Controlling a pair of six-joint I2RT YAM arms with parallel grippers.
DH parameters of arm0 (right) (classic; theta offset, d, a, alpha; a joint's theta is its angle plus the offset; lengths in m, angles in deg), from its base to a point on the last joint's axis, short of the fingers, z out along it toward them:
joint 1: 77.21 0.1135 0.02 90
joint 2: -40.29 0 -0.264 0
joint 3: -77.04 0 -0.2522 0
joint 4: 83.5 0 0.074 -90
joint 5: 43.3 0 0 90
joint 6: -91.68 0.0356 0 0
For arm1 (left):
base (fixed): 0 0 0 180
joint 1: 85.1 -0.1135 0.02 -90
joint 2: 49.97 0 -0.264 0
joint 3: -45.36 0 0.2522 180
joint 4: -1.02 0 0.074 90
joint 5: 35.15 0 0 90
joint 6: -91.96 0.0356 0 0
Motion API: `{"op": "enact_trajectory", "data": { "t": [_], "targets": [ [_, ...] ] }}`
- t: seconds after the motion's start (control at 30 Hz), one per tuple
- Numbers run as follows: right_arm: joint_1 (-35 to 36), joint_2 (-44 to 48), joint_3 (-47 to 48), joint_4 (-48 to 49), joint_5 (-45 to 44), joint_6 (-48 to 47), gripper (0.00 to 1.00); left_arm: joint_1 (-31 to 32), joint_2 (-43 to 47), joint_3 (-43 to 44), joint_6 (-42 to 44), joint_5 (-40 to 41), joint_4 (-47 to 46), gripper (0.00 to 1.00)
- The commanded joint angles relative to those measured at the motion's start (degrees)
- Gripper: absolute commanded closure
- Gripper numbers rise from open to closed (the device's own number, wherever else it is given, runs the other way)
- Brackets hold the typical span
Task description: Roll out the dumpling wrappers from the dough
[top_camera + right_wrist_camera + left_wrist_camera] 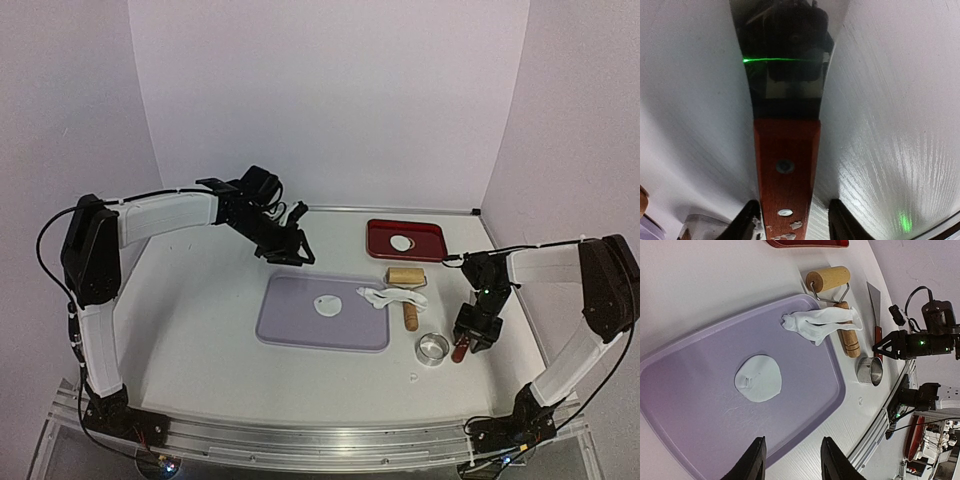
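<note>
Currently: right gripper (795, 225) straddles the scraper (787, 145) handle at the near right. Its jaws are parted, a gap shows on one side, and nothing is gripped. Left gripper (792, 460) hangs open and empty just beyond the mat's (690, 390) far edge. One dumpling wrapper (758, 378) lies mid-mat, and dough scraps (820, 321) drape the roller (828, 278). Risk: if I close off-centre the scraper twists, and its blade could then tear the soft disc.

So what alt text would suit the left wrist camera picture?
A thin round white dough disc lies flat on a purple rectangular tray, seen past the open, empty left gripper. Beyond it, a ragged white dough scrap drapes over the tray's edge onto a wooden roller, with a metal ring cutter nearby.
</note>
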Motion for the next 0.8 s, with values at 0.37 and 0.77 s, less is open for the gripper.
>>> {"op": "enact_trajectory", "data": {
  "t": [0.37,0.77],
  "targets": [
    [0.08,3.55,-3.22,2.15,-0.06,4.02,0.85,0.07,1.45,2.44,0.47,-0.59,-0.38,0.61],
    [3.90,3.76,28.46,-17.10,-6.75,-4.33,1.00,-0.01,2.14,10.85,0.89,-0.63,3.12,0.52]
  ]
}}
